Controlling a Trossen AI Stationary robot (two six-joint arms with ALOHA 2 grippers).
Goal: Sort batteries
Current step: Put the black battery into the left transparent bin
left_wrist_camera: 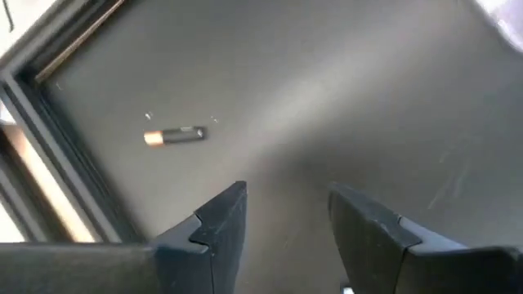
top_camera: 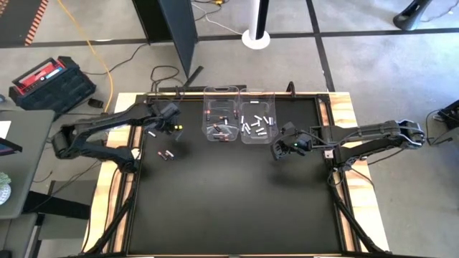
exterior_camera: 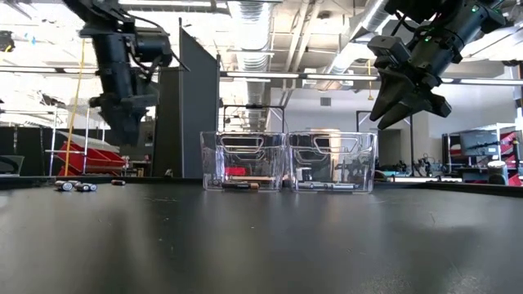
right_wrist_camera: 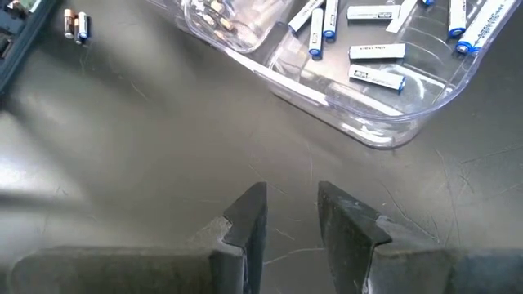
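Dark batteries with copper ends lie loose on the black mat: one (top_camera: 152, 133) (left_wrist_camera: 174, 136) just ahead of my left gripper (top_camera: 171, 122) (left_wrist_camera: 286, 204), a pair (top_camera: 166, 154) nearer the front beside a white one. The left gripper hangs open above the mat, nothing between its fingers. Two clear bins stand side by side at the far edge: the left bin (top_camera: 221, 133) holds dark batteries, the right bin (top_camera: 271, 120) (right_wrist_camera: 384, 122) holds white batteries (right_wrist_camera: 377, 51). My right gripper (top_camera: 282, 148) (right_wrist_camera: 290, 200) hovers open and empty just in front of the right bin.
A raised frame (left_wrist_camera: 49, 155) borders the mat close to the left gripper's battery. In the low view the loose batteries (exterior_camera: 75, 186) lie at the left and both bins (exterior_camera: 288, 162) stand mid-table. Bare mat (top_camera: 237, 201) stretches toward the near edge.
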